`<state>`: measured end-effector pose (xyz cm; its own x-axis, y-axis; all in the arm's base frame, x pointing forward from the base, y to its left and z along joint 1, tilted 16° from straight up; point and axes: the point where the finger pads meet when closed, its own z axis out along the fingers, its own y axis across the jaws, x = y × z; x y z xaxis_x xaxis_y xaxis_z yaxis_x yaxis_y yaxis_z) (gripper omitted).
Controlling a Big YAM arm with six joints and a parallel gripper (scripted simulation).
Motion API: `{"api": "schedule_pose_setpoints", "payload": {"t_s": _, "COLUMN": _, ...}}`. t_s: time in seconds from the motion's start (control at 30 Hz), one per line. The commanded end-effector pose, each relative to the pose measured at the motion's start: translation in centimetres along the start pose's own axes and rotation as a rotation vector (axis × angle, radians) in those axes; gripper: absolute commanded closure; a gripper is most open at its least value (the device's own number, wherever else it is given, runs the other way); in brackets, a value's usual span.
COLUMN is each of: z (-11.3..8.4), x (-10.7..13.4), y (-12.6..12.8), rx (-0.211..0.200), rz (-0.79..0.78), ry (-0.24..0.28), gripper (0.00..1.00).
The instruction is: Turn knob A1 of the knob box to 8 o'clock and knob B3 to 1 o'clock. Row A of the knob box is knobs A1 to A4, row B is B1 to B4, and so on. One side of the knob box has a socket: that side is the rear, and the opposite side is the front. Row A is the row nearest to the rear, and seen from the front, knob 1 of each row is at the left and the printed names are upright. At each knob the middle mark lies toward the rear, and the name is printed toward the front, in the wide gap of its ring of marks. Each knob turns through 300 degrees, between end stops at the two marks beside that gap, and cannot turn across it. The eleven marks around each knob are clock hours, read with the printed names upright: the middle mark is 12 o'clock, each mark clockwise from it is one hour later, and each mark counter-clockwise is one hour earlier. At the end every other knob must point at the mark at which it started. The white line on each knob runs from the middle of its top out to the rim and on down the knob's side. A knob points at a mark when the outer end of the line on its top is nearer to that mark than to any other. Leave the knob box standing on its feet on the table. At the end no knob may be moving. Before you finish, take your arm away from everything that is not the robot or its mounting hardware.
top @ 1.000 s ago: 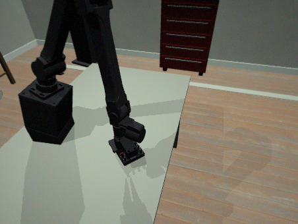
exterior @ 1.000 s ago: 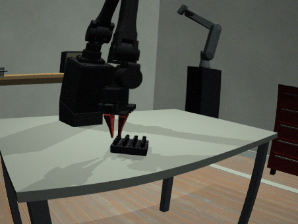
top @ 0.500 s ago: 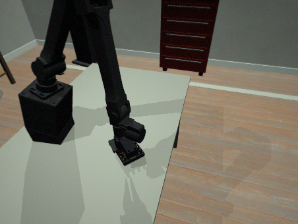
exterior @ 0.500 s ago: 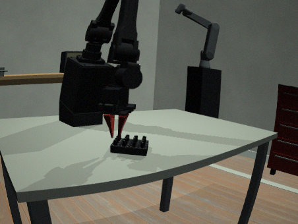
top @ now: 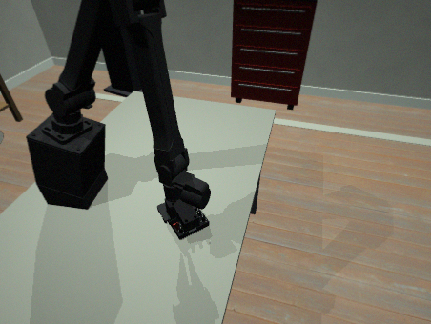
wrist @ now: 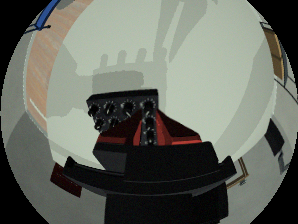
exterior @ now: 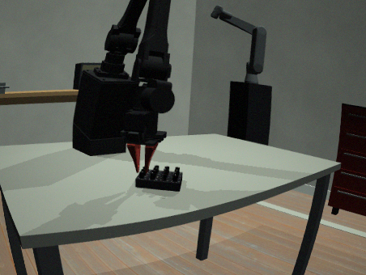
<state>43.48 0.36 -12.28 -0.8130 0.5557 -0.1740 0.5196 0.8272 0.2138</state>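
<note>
The black, boxy knob box [top: 189, 233] [exterior: 159, 185] [wrist: 122, 97] sits on the pale grey-green, flat worktop [top: 143, 295] [exterior: 243, 182] [wrist: 215, 75]. Above its edge row, the hand with red, tapered fingers [top: 175, 224] [exterior: 142, 171] stands narrowly parted, apparently gripping nothing. The box looks light and rigid, liable to skid if pushed sideways. Its small, hard knobs may be slippery: pinch one centrally across opposite sides, clear of neighbours, and twist about its axis, easing off near the stops.

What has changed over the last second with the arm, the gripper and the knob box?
Only a little. The arm has lowered the gripper slightly, and the knob box sits where it was on the table. Any slight knob turn is too small to tell.
</note>
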Motion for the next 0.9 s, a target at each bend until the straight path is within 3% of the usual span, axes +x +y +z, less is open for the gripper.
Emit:
{"api": "schedule_pose_setpoints", "payload": {"t_s": 0.0, "z": 0.45, "x": -0.83, "y": 0.97, "rx": -0.011, "rz": -0.003, "ry": -0.018, "gripper": 0.81}}
{"api": "schedule_pose_setpoints", "payload": {"t_s": 0.87, "z": 0.46, "x": -0.88, "y": 0.98, "rx": -0.012, "rz": -0.003, "ry": -0.02, "gripper": 0.81}}
